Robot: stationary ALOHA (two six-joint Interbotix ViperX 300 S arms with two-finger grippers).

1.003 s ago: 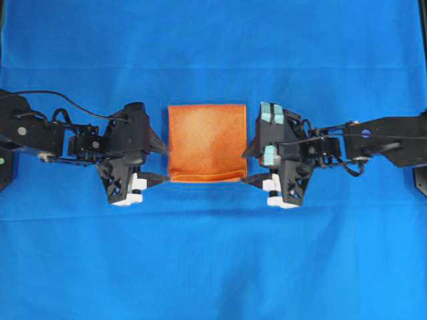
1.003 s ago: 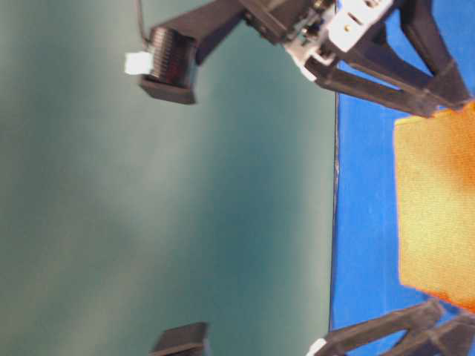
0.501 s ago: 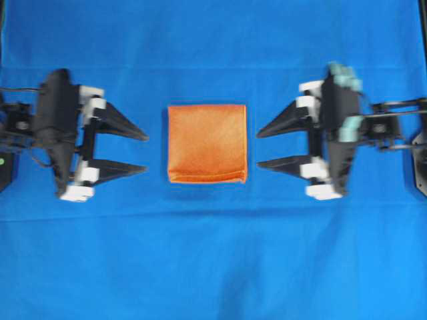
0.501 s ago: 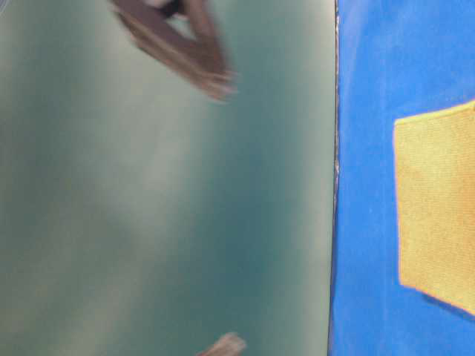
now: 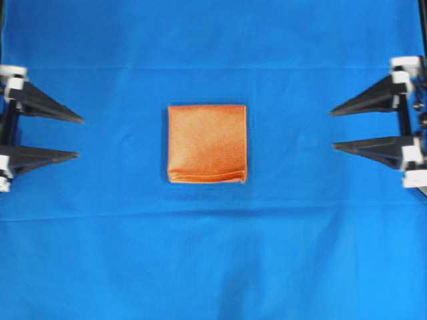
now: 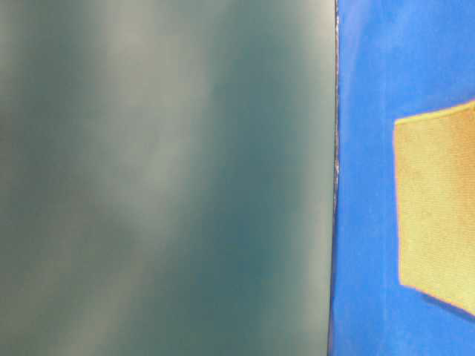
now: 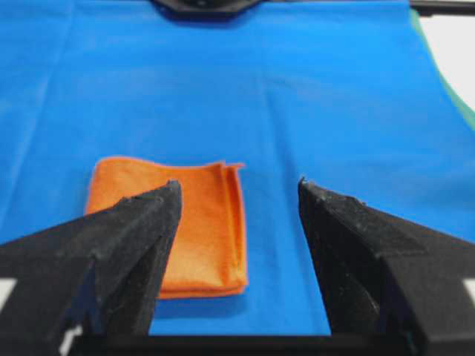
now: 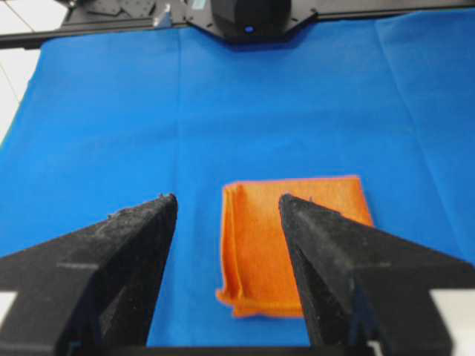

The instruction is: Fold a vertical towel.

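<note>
The towel (image 5: pixel 207 143) lies flat mid-table on the blue table cloth (image 5: pixel 213 267), folded into a near-square stack; layered stitched edges show along its near side in the overhead view, and the left wrist view shows the stacked layers (image 7: pixel 236 222) lined up fairly well. Judgement: the fold looks done, so the step in hand is clearing off and leaving the stack undisturbed. Left gripper (image 5: pixel 77 138) sits at the left edge of the overhead view, jaws spread wide, holding nothing, well apart from the towel. Right gripper (image 5: pixel 333 129) is the mirror at the right edge, also spread and empty, well apart. To do this well: keep both fingertips high off the table cloth, since snagging it would drag the towel with it. If another fold is wanted, pinch the two corners on one side through all the layers, lift just enough, lay across, match edges before letting go. Room: open cloth all round the towel, nothing else on it. The table-level view shows the table cloth's edge (image 6: pixel 335 178) and one part of the towel, no grippers.
</note>
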